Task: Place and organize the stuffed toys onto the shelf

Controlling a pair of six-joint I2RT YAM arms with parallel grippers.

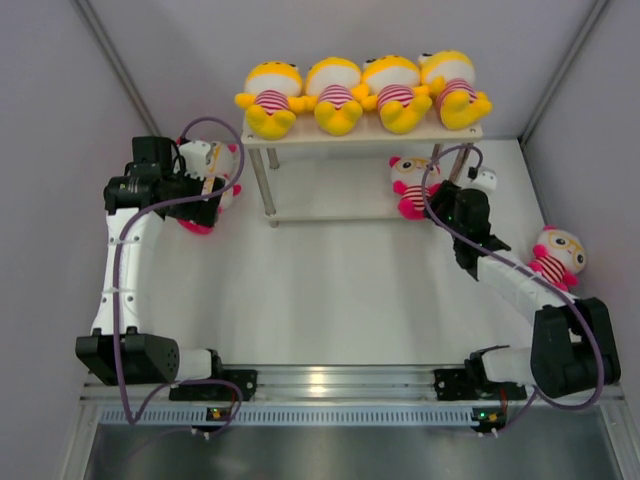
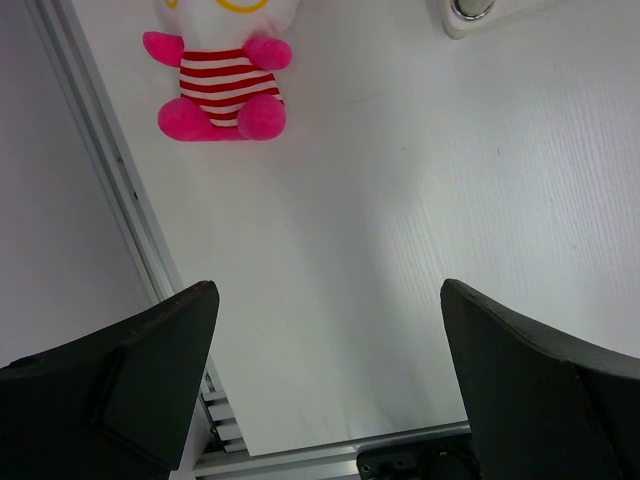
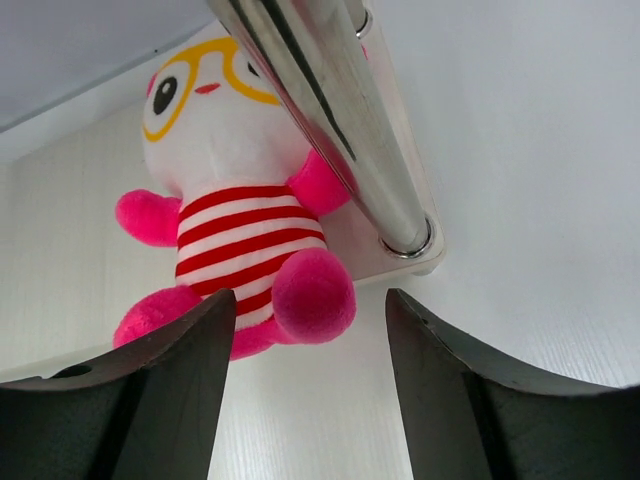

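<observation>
Dark fingers (image 3: 120,390) of the right gripper (image 3: 310,325) are seen closest in the right wrist view. They are held apart, and nothing is caught between them. Just beyond their tips a pink-limbed doll (image 3: 240,230) in a red-and-white striped shirt is seated on the lower board (image 3: 70,250) of the shelf (image 1: 300,140). Yellow spectacles are stitched on its white face. One pink arm is just beside a metal leg (image 3: 330,120), which stands at the board's corner.

The left gripper (image 2: 328,290) is spread wide over the bare table (image 2: 400,200), and nothing is held in it. Farther out in that wrist view a second pink-limbed doll (image 2: 220,85) is laid on the table, close to the rail (image 2: 110,170) along the table's left edge. From above, this doll is found outside the shelf, to its left, and is partly covered by the left arm's wrist.

A third pink-limbed doll (image 1: 555,255) is placed on the table at the far right, just beside the right arm and well apart from the shelf.

On the top board (image 1: 470,130) four yellow dolls (image 1: 272,100) (image 1: 335,95) (image 1: 392,92) (image 1: 452,88) are lined up side by side, each touching the next. Their feet are pointed toward the arms. The whole width of the board is taken up by them.
</observation>
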